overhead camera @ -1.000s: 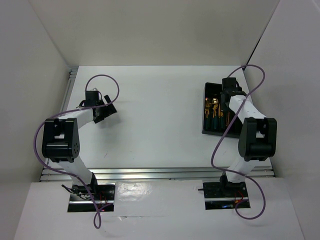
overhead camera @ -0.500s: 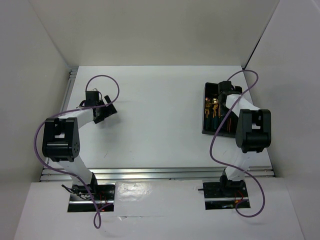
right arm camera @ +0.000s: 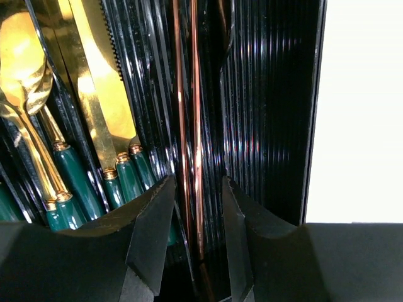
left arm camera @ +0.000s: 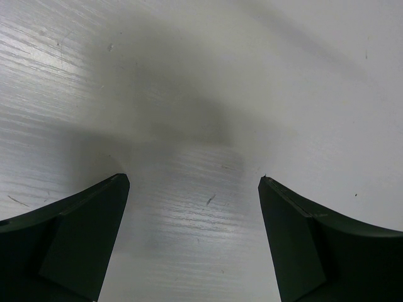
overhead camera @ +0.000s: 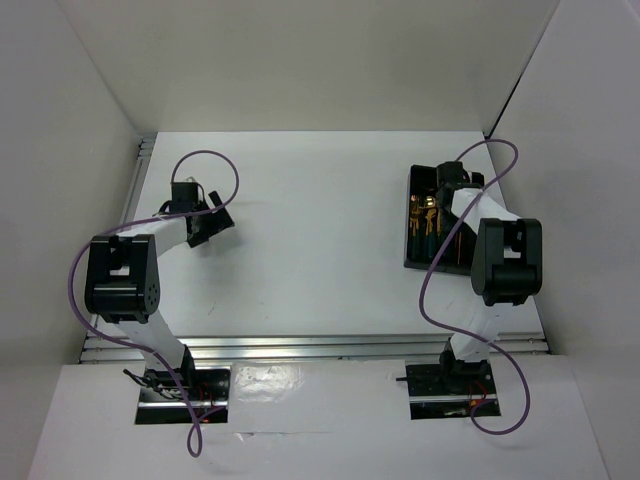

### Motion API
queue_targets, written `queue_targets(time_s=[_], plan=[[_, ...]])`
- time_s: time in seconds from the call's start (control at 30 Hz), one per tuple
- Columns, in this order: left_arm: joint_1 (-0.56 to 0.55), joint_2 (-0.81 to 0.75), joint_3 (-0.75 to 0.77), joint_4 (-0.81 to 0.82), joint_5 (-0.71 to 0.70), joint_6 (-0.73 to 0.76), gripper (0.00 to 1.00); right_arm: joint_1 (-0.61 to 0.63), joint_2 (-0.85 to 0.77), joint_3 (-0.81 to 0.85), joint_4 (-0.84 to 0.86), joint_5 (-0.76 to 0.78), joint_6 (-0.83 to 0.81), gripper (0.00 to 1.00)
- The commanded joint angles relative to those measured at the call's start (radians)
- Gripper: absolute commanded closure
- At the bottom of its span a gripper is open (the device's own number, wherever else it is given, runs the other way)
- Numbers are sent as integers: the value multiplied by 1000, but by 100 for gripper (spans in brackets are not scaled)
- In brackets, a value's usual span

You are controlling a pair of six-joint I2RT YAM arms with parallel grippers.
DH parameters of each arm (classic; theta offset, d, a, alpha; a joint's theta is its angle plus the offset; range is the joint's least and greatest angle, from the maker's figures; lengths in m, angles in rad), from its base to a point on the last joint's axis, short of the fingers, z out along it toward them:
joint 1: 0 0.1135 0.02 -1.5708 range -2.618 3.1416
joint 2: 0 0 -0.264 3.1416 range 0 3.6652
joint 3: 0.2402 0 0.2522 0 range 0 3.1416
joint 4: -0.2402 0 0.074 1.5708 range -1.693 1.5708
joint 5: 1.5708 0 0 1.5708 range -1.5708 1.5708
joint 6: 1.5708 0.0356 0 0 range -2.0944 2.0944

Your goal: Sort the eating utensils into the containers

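Right wrist view: two chopsticks [right arm camera: 189,126] lie lengthwise along a tray [right arm camera: 271,94] compartment, passing between the slightly parted fingers of the right gripper [right arm camera: 196,189], with a gap on one side. Knives [right arm camera: 101,82] and spoons [right arm camera: 22,56] fill neighbouring compartments, green handles toward the camera. The left gripper [left arm camera: 192,189] hangs spread wide above the table [left arm camera: 252,63].

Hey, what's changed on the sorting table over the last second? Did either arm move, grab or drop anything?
The right arm pulled its elbow in toward the black tray during the first half second, then stopped. The right gripper stays over the tray, its fingers either side of the chopsticks lying in a compartment. No pickup or release shows. The left arm, the open, empty left gripper and the tray stayed put.
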State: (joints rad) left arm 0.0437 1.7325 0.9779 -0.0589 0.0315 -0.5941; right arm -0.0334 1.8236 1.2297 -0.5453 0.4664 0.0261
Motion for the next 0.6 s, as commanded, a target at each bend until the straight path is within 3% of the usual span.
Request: queue_targets(time_s=[0.0,0.13,0.23,0.27,0.3,0.43,0.57], plan=[[5,7,33,18,2,14,1,-5,-79,47,2,31,43,56],[5,7,33,28,24,14,1,-5,-210,31,94,-72,64,49],[5,-8,15,60,73,34,1,-5,-366,-39,216,-191,64,28],[5,-8,-1,82,83,48,1,-5,-406,-85,252,-256,64,8],[5,-27,-1,93,94,48,1,-5,-446,-111,287,-285,64,0],[-15,-94,-70,189,139,89,1,-5,-641,-216,477,-357,92,0],[-56,-142,-81,218,99,109,1,-5,-745,-303,547,-403,92,0]])
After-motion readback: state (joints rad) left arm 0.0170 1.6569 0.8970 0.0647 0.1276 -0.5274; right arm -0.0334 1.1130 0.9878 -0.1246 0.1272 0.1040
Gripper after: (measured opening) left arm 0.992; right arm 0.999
